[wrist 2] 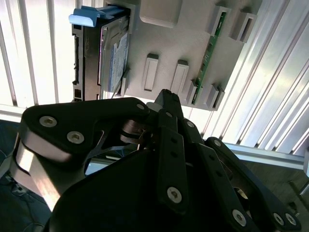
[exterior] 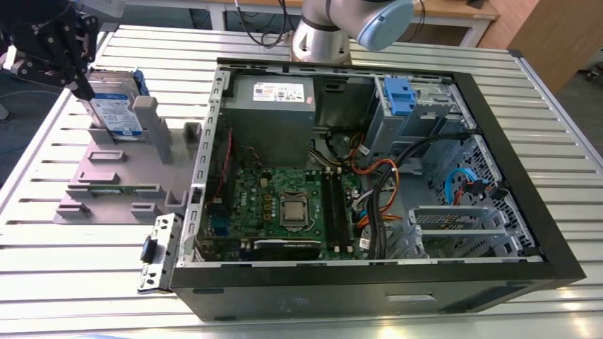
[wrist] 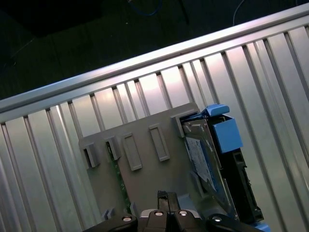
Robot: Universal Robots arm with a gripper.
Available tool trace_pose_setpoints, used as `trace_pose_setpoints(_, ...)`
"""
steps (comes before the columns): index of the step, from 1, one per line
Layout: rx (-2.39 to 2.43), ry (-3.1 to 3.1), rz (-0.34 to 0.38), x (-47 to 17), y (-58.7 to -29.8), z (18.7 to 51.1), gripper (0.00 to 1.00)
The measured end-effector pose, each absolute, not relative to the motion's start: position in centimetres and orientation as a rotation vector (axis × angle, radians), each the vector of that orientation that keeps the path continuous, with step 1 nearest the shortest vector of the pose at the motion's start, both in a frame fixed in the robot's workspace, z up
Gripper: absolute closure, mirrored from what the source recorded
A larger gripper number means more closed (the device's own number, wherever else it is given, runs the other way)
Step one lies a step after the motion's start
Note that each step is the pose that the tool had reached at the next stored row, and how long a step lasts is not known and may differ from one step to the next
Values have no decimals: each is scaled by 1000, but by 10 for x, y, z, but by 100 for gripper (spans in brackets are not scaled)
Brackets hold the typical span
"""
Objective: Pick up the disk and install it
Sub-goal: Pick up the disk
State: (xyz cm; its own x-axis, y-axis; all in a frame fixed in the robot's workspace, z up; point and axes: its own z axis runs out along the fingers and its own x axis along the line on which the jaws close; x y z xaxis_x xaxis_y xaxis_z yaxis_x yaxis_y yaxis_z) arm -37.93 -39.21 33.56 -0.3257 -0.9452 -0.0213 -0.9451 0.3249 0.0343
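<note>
The disk point(exterior: 118, 113) stands on edge in the grey plastic stand point(exterior: 104, 169) on the slatted table, at the exterior view's left. It is silver with a white-and-blue label and a blue bracket. My gripper point(exterior: 83, 90) hangs just above and beside the disk's near edge, fingers together with nothing between them. In the second wrist view the gripper point(wrist 2: 166, 94) points at the stand point(wrist 2: 188, 38), with the disk point(wrist 2: 113, 63) off to one side. In the first wrist view the gripper point(wrist: 164, 194) sits over the stand point(wrist: 145, 145), next to the disk point(wrist: 203, 159).
An open computer case point(exterior: 527, 176) lies on the table at the exterior view's right. Inside it are a motherboard point(exterior: 292, 205), a grey power-supply box point(exterior: 273, 106), cables and a drive bay with a blue bracket point(exterior: 400, 92). The arm's base point(exterior: 325, 35) stands behind the case.
</note>
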Motion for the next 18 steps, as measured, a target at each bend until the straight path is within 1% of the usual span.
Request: trace_pose_setpoints(18, 1842, -2540, -63, -379, -392, 336, 89)
